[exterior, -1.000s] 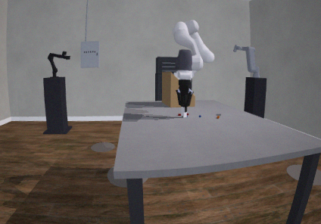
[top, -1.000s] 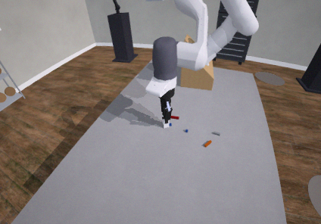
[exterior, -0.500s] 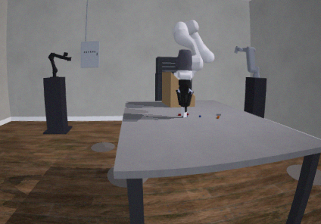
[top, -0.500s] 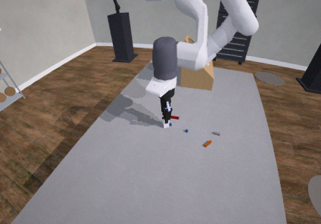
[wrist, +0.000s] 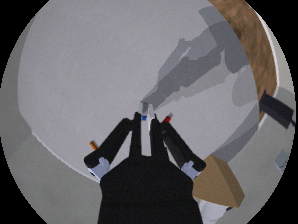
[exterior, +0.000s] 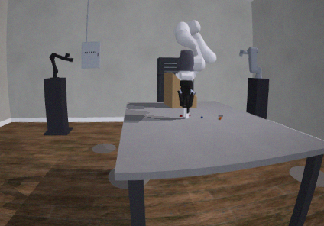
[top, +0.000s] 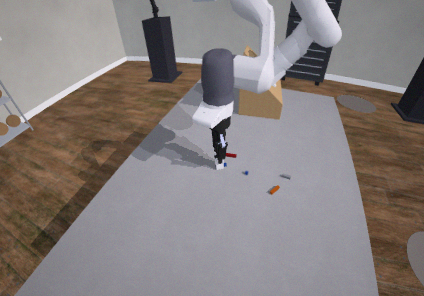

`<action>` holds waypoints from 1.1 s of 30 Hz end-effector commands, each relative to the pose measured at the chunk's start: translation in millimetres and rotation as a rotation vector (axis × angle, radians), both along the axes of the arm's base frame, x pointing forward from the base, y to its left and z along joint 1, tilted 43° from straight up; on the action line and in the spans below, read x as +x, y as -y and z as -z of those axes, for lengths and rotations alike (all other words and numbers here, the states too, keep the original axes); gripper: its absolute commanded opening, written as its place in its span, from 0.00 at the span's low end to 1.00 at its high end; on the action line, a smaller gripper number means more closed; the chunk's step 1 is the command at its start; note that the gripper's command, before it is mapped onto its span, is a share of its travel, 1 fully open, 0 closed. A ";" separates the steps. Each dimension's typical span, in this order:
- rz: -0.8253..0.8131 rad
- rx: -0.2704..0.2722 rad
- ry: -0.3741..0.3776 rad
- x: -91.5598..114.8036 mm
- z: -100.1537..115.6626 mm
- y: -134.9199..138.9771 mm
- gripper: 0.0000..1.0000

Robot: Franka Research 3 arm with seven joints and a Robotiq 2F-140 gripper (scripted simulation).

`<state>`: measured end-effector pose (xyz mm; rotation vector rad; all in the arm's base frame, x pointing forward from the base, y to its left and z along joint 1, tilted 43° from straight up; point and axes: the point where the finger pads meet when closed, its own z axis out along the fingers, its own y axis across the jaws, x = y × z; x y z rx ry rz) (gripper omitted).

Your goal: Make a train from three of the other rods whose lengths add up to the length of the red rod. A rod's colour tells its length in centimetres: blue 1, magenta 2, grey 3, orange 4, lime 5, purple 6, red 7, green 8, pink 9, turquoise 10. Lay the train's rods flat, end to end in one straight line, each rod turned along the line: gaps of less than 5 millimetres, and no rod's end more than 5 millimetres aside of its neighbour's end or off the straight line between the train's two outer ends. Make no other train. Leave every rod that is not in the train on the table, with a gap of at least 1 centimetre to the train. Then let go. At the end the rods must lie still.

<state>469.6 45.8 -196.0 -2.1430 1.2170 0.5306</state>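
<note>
My gripper (top: 220, 165) points straight down with its fingertips at the table top, just in front of the red rod (top: 231, 155). A small blue rod (top: 225, 164) lies on the table at the fingertips. In the wrist view this blue rod (wrist: 144, 117) sits between the two fingertips, which stand a little apart and are open by a narrow gap. The red rod's end (wrist: 166, 119) shows just right of the fingers. A second blue rod (top: 245, 173), a grey rod (top: 285, 176) and an orange rod (top: 273, 190) lie apart to the right.
A brown cardboard box (top: 260, 100) stands on the table behind the arm. The table's right edge runs past the grey rod. Dark pedestals and a cabinet stand on the floor around the table.
</note>
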 end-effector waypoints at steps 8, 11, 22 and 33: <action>0.007 0.000 -0.002 0.8 0.9 0.1 0.15; 0.007 0.000 -0.002 0.8 0.9 0.1 0.15; 0.007 0.000 -0.002 1.0 -1.4 2.2 0.15; 0.007 0.000 -0.002 2.8 -35.3 33.6 0.15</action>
